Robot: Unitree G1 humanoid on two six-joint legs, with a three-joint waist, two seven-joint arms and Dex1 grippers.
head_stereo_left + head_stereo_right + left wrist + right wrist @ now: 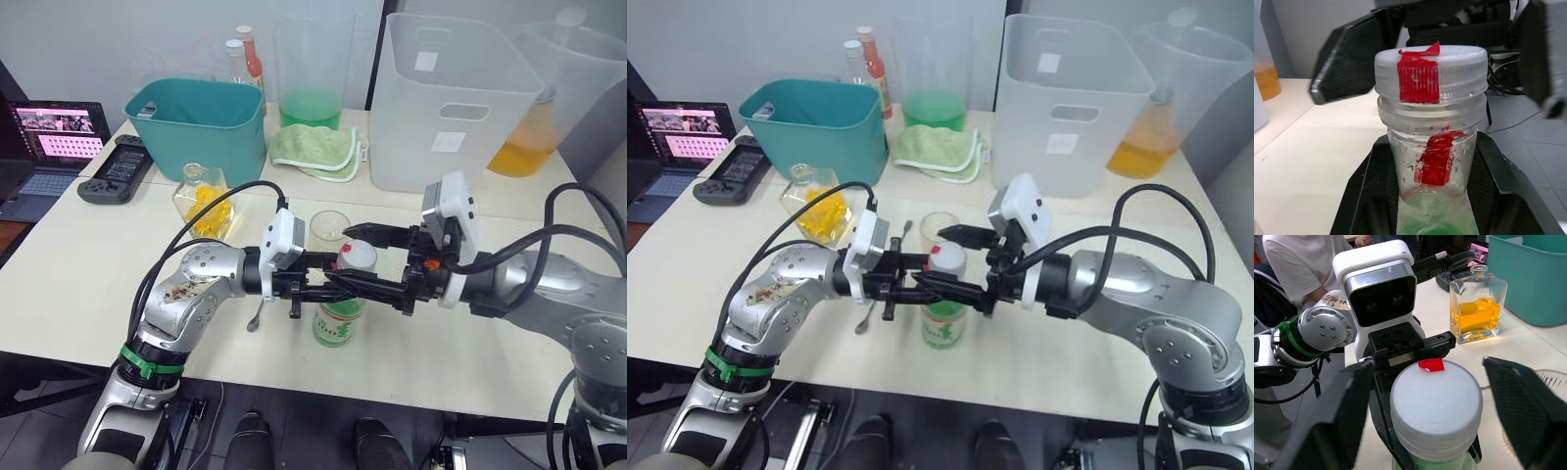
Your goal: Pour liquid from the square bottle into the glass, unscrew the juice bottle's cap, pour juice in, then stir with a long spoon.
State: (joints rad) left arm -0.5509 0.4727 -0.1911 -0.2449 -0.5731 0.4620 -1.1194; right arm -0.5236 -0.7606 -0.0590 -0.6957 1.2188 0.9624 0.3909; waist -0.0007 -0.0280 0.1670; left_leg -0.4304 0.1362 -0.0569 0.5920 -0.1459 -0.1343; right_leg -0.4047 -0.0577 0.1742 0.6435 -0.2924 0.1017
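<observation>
Up close, left end effector (1432, 196) clamps juice bottle (1432, 161) (neck), right end effector (1420, 426) spread around cap (1436, 396)

The juice bottle (338, 311) is stood near the front of the tabletop (88, 284), with the juice bottle's cap (357, 256) on top. The glass (329, 227) is placed just behind it, and the square bottle (203, 200) is set behind and to the left. The long spoon (257, 315) is laid on the tabletop left of the juice bottle. The left tool (940, 286) is closed around the bottle's neck from the left; the right tool (364, 257) is spread about the cap from the right. A tub (196, 122) is found behind the square bottle, a cloth (315, 152) to its right, and a bin (453, 98) further right
</observation>
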